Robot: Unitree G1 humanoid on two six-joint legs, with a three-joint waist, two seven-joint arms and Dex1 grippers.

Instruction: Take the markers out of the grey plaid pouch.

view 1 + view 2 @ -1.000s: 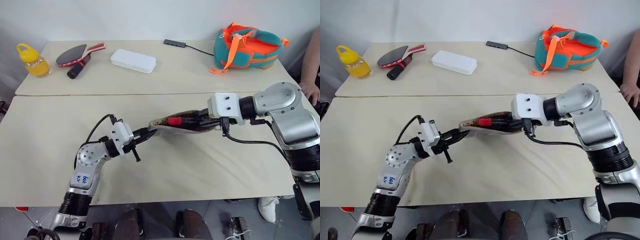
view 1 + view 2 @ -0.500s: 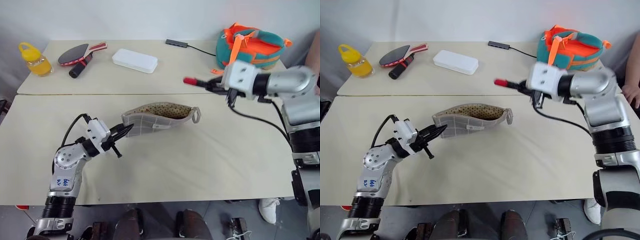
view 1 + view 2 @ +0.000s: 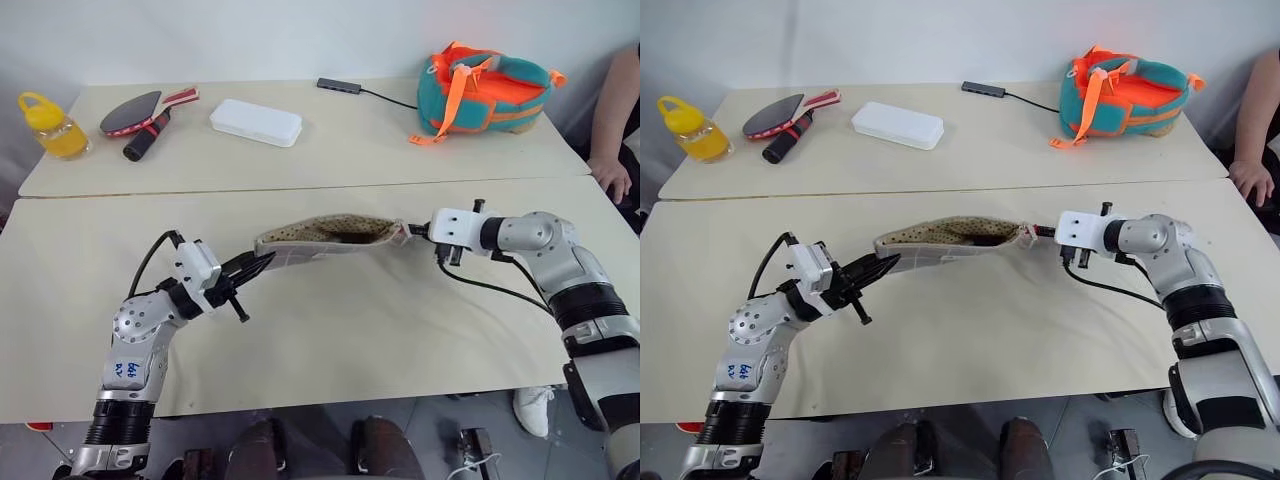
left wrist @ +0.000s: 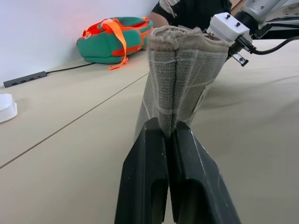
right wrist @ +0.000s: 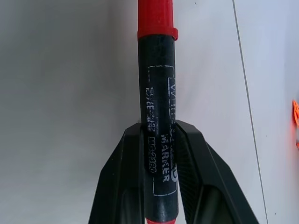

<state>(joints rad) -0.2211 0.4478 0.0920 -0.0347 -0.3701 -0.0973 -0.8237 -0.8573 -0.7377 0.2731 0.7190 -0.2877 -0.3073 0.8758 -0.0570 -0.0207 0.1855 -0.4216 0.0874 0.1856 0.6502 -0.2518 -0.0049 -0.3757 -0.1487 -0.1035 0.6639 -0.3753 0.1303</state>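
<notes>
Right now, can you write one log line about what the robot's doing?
left gripper: shut on grey plaid pouch, held off table | right gripper: shut on red marker, beside pouch's ring end | green marker: unseen

- The light green marker is hidden; only a dark hollow is seen in the grey plaid pouch.
- The red marker is cut off by the right wrist view's edges at both ends.
- A person's arm is cut off at the edge beyond the bench.

Yellow bottle, table tennis paddle, white case, teal-orange bag, person's hand
</notes>
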